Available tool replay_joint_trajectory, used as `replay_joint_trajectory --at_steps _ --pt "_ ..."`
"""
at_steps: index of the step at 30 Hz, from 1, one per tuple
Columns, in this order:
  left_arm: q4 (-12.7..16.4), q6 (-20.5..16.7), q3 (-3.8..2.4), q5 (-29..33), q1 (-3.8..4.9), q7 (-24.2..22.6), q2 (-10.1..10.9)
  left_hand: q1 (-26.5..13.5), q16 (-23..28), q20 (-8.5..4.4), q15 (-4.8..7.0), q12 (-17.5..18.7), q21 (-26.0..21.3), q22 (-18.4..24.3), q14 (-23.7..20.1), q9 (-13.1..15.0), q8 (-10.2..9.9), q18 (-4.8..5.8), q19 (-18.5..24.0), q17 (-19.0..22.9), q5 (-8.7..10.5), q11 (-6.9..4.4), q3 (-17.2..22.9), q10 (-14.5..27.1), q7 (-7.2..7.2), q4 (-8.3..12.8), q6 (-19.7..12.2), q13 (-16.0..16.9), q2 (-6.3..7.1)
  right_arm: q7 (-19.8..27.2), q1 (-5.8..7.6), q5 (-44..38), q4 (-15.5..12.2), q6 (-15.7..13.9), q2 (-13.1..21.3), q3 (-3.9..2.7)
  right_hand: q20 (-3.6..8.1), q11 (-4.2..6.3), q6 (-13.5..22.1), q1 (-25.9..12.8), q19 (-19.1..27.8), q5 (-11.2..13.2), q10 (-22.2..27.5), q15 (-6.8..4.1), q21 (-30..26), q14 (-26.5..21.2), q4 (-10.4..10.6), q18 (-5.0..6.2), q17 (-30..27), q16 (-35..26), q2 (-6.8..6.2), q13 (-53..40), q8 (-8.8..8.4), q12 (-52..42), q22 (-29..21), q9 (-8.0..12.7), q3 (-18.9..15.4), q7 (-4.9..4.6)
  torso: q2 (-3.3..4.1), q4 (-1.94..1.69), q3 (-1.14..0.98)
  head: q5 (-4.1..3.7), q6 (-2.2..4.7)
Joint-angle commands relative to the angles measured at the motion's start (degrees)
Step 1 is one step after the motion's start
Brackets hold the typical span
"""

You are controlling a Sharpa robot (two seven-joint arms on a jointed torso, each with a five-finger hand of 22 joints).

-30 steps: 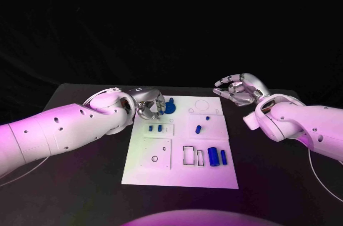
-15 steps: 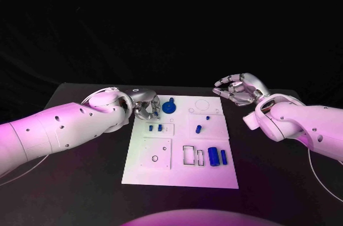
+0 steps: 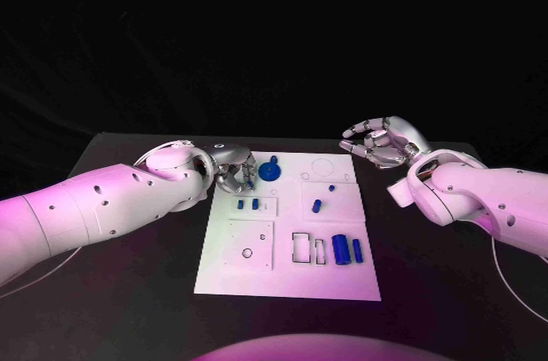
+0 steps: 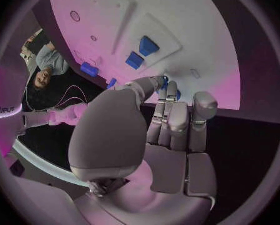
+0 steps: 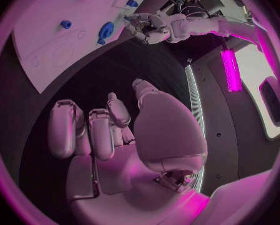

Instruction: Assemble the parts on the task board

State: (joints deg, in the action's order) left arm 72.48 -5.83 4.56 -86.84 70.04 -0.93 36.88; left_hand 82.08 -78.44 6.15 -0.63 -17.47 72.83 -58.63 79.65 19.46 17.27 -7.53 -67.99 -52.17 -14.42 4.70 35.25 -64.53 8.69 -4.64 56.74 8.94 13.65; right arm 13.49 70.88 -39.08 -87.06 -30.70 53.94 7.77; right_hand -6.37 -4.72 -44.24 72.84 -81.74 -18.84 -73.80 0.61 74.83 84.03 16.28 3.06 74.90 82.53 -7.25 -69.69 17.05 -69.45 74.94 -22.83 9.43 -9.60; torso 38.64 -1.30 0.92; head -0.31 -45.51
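**Both hands at the far end of the task board, parts on the plate**

Head view: the white task board (image 3: 291, 234) lies in the middle of the black worktop (image 3: 126, 298), with bare worktop open on every side of it. Seven blue parts can be counted on the board: a round gear-like piece (image 3: 271, 171) near the far edge, two small blocks (image 3: 248, 204) left of centre, a small peg (image 3: 331, 188) and a short cylinder (image 3: 317, 207) right of centre, and a larger cylinder (image 3: 341, 249) beside a slimmer one (image 3: 357, 251) toward the near right. The left hand (image 3: 234, 171) sits at the board's far left corner, just beside the gear-like piece, fingers curled downward. The right hand (image 3: 382, 143) is beyond the board's far right corner, fingers bent and apart, grasping nothing.

Left wrist view: the left hand's fingers (image 4: 177, 120) are drawn together near the board's edge; whether they pinch anything I cannot tell.

Right wrist view: the right hand's fingers (image 5: 93, 130) are loosely curled, palm empty, well apart from the board.
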Motion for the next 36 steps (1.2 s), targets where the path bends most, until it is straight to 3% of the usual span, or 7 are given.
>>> replay_joint_trajectory --at_steps 1,36 --pt "-0.1 1.0 -0.02 -0.1 -0.03 -0.2 -0.3 -0.5 0.2 -0.04 0.15 0.2 0.1 0.1 0.2 -0.1 -0.2 0.4 0.2 -0.1 0.13 -0.05 -0.2 -0.3 -0.14 0.0 0.4 -0.1 -0.05 0.3 -0.01 -0.5 -0.1 0.3 0.0 -0.01 0.12 0.12 0.0 0.2 0.1 -0.3 0.0 -0.38 -0.2 2.5 0.0 0.65 1.1 -0.3 0.19 0.1 0.11 0.2 5.2 0.1 0.3 0.04 0.02 0.02 0.05 -0.02 -0.02" --pt "-0.2 3.9 0.08 -0.3 -0.05 1.1 -0.9 -0.4 0.5 -0.05 0.22 0.4 0.2 -0.1 0.0 -0.1 -0.3 0.44 0.1 0.8 0.09 -0.14 0.0 -0.6 -0.22 0.2 0.6 -0.1 -0.33 0.4 -0.01 -0.6 -0.2 0.2 0.2 -0.01 0.14 0.13 0.0 0.2 0.1 -0.3 0.0 -0.4 -0.2 2.5 0.0 0.65 1.0 -0.3 0.18 0.1 0.18 0.2 5.2 0.1 0.3 0.05 0.0 0.01 0.04 -0.07 -0.38"
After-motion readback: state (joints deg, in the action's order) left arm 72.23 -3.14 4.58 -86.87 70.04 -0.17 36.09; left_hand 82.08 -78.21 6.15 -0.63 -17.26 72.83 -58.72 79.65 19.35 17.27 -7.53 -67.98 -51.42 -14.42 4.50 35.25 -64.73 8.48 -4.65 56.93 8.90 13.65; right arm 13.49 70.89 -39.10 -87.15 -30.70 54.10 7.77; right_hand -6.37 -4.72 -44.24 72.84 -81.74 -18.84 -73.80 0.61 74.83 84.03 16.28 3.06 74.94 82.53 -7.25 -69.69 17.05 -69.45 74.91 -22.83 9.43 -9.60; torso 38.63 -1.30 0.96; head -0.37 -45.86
